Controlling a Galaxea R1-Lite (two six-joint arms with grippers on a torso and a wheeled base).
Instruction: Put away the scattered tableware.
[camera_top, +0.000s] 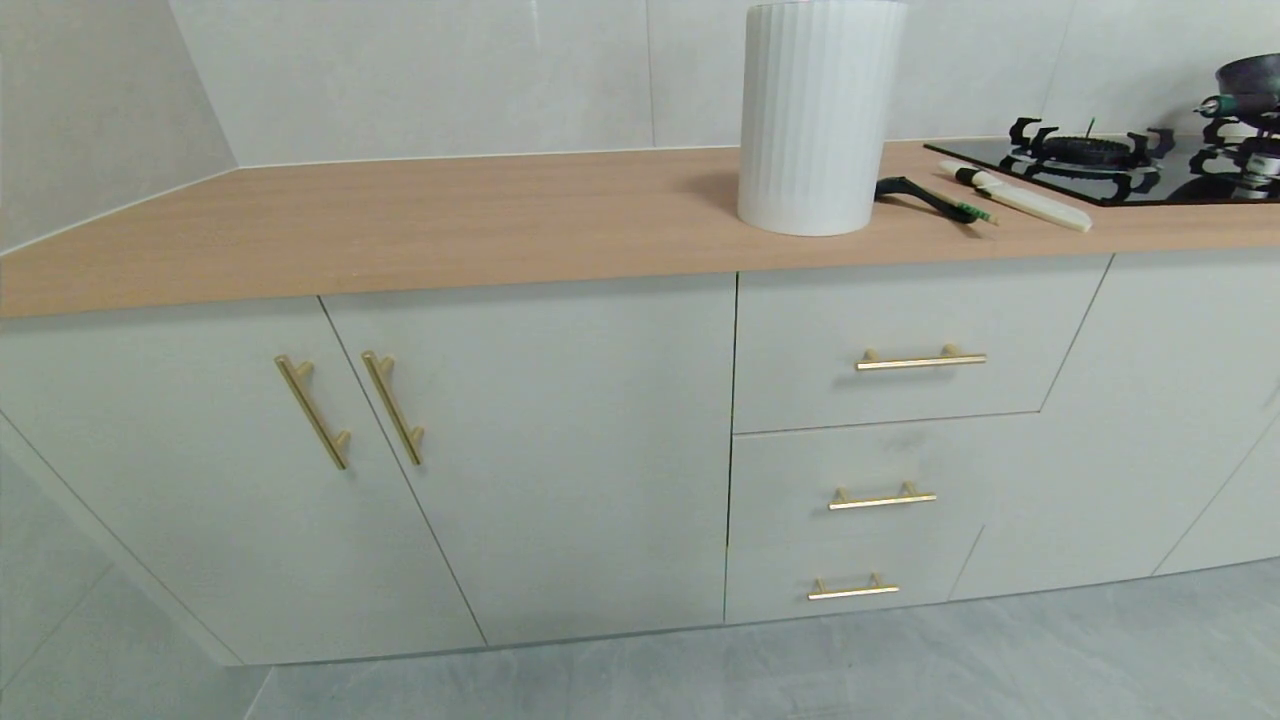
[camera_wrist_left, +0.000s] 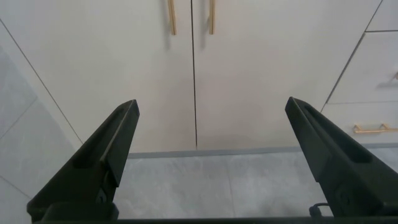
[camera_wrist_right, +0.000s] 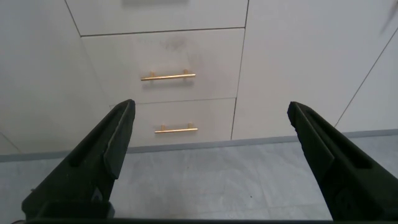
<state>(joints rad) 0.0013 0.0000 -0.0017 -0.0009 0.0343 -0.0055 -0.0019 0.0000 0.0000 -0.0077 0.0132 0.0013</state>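
Left tool (camera_wrist_left: 211, 107) and right tool (camera_wrist_right: 209, 107): wide open, empty, facing the cupboard fronts. Black utensil (camera_top: 925, 196) and cream utensil (camera_top: 1020, 197) lie flat on the tabletop (camera_top: 450, 215) beside the white holder (camera_top: 815, 120). Risk: they lie close together, so a pinch may slip or drag both.

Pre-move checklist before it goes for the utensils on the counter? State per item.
1. Left gripper open and empty: ok.
2. Right gripper open and empty: ok.
3. Black-handled utensil and cream-bladed utensil lying ungripped on the wooden countertop: ok.
4. Tall white ribbed canister has room: cannot tell, its top is cut off.
5. Top drawer with gold bar handle open: not ok, shut.
6. Grippers at counter height: not ok, both face low cabinet fronts near the floor.
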